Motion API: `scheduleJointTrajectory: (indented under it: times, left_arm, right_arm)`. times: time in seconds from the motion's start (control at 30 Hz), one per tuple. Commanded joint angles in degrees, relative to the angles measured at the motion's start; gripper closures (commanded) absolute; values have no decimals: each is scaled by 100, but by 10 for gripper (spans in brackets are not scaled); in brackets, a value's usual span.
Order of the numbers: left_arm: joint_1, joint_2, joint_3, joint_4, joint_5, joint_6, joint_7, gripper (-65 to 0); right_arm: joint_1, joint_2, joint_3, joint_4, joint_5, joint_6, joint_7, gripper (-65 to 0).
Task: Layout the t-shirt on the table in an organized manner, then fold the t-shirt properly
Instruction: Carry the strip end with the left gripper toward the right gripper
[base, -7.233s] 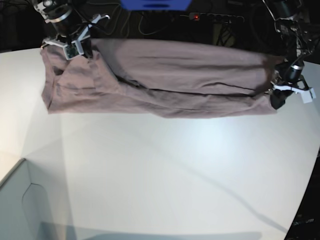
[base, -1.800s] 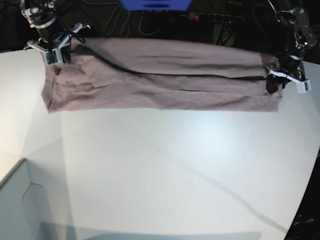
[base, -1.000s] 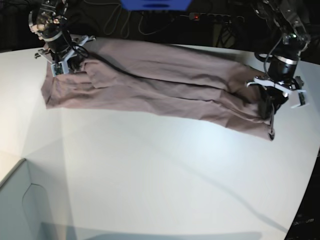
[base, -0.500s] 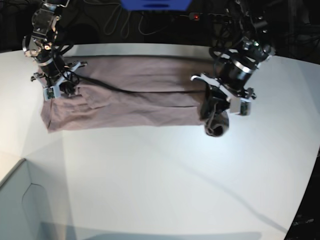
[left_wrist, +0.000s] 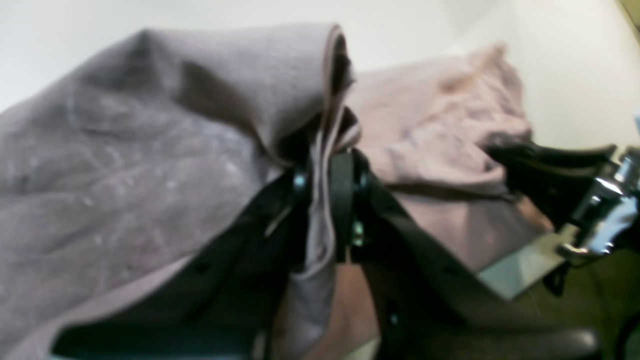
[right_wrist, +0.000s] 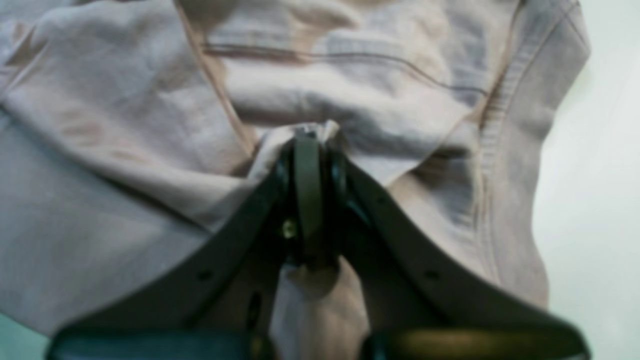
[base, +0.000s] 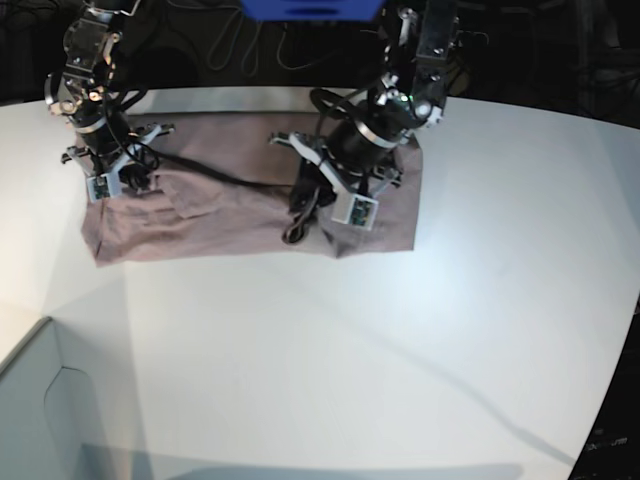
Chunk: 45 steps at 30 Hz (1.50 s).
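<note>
In the base view you see the t-shirt (base: 230, 200) lying across the upper part of the table (base: 350, 350), a mauve band running from the upper left toward the centre, with its right portion doubled back over itself.

Your left gripper (base: 318, 205) sits just above the middle of the frame, over the folded-back part of the shirt. Its fingers are clenched on a bunch of the fabric, and a dark loop of cloth hangs from it near the shirt's lower edge. In the left wrist view the left gripper (left_wrist: 325, 200) has its two dark fingers pressed together with a thin fold of the t-shirt (left_wrist: 150, 140) pinched between them; cloth drapes over the left of that frame and lies crumpled at the upper right, with white table (left_wrist: 575, 75) beyond.

Your right gripper (base: 112, 178) is at the upper left of the base view, at the shirt's left end, near the table's far edge. In the right wrist view the right gripper (right_wrist: 310, 190) is closed tight on a small peak of the t-shirt (right_wrist: 125, 125). A ribbed hem runs down the right side of that frame, and bare table (right_wrist: 600, 200) shows at the right edge.

A pale box corner (base: 40, 420) sits in the lower left of the base view, well apart from the shirt.
</note>
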Motion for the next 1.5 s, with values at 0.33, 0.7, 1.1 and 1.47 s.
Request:
scheduleJointTrajectory:
  times: [0.33,0.7,1.1,1.47]
  left_arm:
    - [-538,57,703,-981,-102,555,-170,0]
    - [-872,57,782,-1025,-102,555,-170,0]
    - [-1145,57,1133,-1561,-102,555,-170,0]
    - [-1347,57,1124,-1667,-110,555,-170,0]
  right_arm:
    - [-13,24,3,37,-94,17,-136,0]
    - [-31,15,3,29,-94,17,-136,0]
    - [-57,6,3,37,-94,17,-136,0]
    - [-66,6,3,46,-94,17,-136,0]
